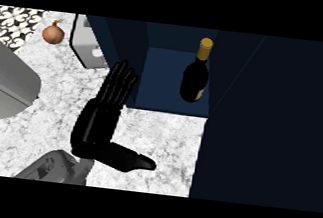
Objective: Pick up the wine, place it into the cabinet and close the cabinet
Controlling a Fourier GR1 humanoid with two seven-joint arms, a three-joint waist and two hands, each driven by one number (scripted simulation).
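Observation:
A dark wine bottle (196,79) with a gold-capped neck stands upright inside the dark blue cabinet (173,82), on its blue shelf near the right side. The cabinet door (278,124) stands open at the right and fills the view's right part. My left hand (105,119) hovers over the marble counter just left of the cabinet's opening. Its fingers are straight and point toward the cabinet's left wall, the thumb stretched out to the right. It holds nothing. My right hand does not show.
An onion (53,33) lies at the back left on the counter. A grey appliance (90,47) stands beside the cabinet's left wall. A large grey rounded object (0,82) takes up the left edge. Bare marble counter (161,136) lies in front of the cabinet.

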